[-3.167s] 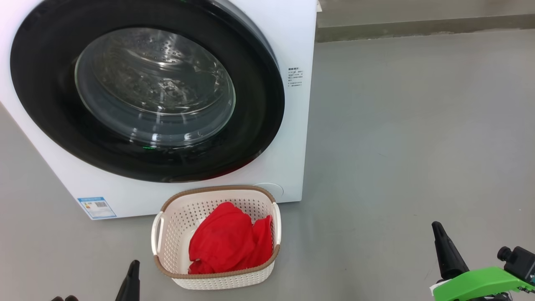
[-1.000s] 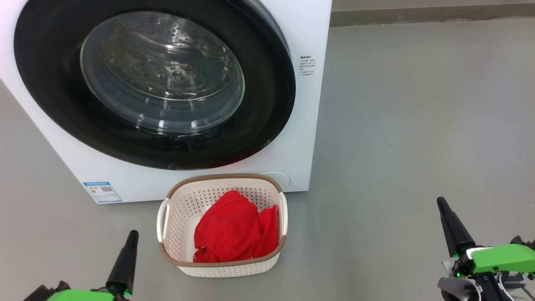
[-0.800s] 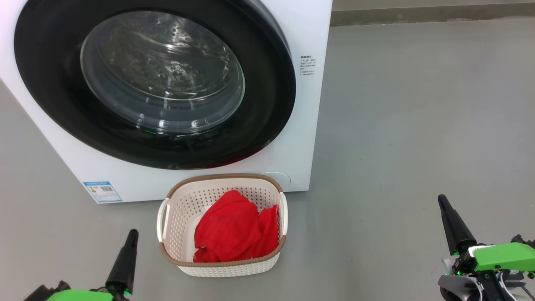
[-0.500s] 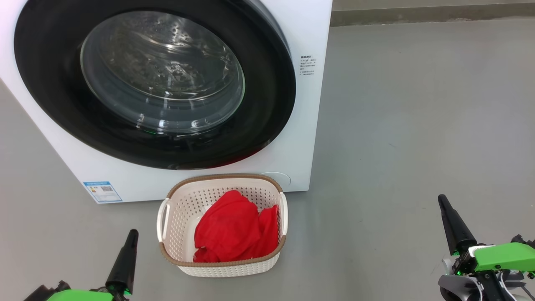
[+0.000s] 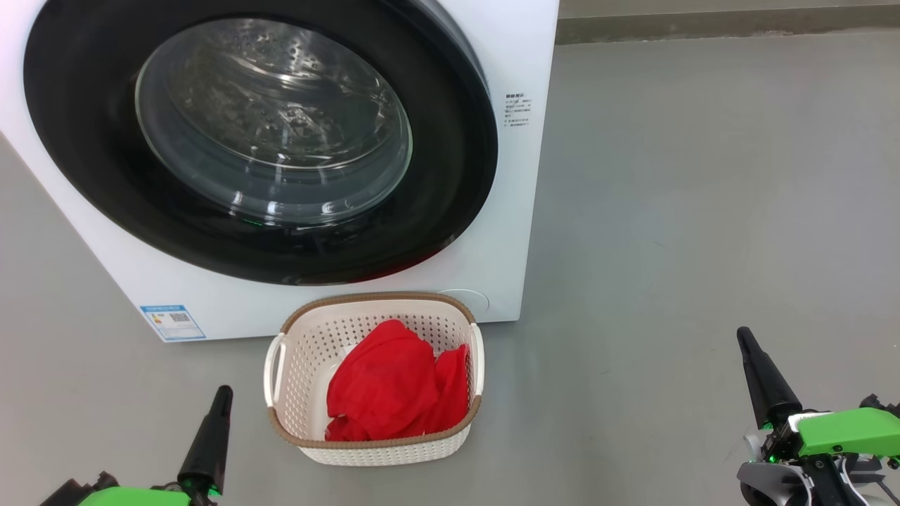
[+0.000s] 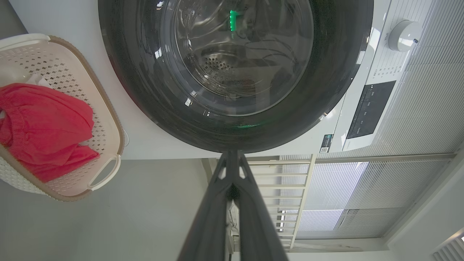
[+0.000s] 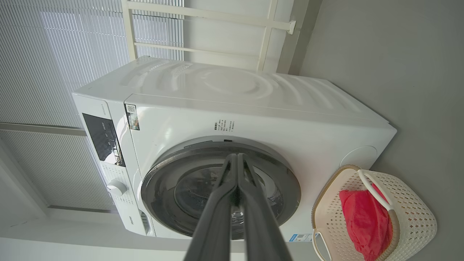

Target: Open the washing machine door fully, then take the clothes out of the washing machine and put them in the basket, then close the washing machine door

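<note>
Clothes (image 5: pixel 387 386) lie inside the basket (image 5: pixel 373 299), just before the shut washing machine door (image 5: pixel 457 183); we judge them soft, light, pinchable at any fold. Left tool (image 5: pixel 223 392), right tool (image 5: pixel 742 334): pressed together, empty.

Laid with a smooth, matte grey floor (image 5: pixel 703 176), bounded at the far edge by a darker skirting strip (image 5: pixel 724 31) under a pale wall (image 5: pixel 703 7), backed by white slatted blinds (image 7: pixel 43 65) behind cream rails (image 7: pixel 210 14), lit softly and evenly by daylight through them.
</note>
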### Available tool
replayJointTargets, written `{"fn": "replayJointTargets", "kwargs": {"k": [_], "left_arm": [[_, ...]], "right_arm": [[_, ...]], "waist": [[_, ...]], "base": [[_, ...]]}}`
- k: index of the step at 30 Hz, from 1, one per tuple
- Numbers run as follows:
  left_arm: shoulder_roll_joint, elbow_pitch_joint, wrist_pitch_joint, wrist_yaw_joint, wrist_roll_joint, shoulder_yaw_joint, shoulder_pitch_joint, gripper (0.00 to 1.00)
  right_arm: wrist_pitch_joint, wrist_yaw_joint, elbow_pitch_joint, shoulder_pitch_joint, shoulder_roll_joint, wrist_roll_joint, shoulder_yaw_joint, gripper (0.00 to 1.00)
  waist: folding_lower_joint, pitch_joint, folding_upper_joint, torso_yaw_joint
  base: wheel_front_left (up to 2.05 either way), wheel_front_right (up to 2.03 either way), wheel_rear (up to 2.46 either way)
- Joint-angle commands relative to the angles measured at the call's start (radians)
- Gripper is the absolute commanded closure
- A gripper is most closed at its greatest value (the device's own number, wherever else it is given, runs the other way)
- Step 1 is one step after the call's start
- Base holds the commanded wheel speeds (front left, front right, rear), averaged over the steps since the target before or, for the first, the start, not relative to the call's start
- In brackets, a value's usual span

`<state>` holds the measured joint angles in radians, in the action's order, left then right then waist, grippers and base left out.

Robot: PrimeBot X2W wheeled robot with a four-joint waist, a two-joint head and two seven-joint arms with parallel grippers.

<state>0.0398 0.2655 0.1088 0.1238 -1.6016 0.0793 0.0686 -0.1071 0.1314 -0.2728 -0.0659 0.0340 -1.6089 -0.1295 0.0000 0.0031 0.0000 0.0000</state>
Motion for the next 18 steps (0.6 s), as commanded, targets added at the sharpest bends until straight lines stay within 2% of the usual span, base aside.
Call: {"fn": "replayJointTargets", "kwargs": {"k": [1, 18], "left_arm": [[0.010, -0.020, 0.005, 0.007, -0.007, 0.035, 0.040, 1.00], [0.010, -0.020, 0.004, 0.007, -0.007, 0.035, 0.039, 1.00]], "right_arm": [[-0.006, -0.001, 0.028, -0.042, 0.016, 0.000, 0.016, 1.00], [-0.006, -0.001, 0.028, -0.042, 0.016, 0.000, 0.016, 1.00]], "waist": [[0.0000, 0.000, 0.0000, 0.000], [0.0000, 0.000, 0.0000, 0.000]], "base": [[0.00, 0.00, 0.00], [0.00, 0.00, 0.00]]}}
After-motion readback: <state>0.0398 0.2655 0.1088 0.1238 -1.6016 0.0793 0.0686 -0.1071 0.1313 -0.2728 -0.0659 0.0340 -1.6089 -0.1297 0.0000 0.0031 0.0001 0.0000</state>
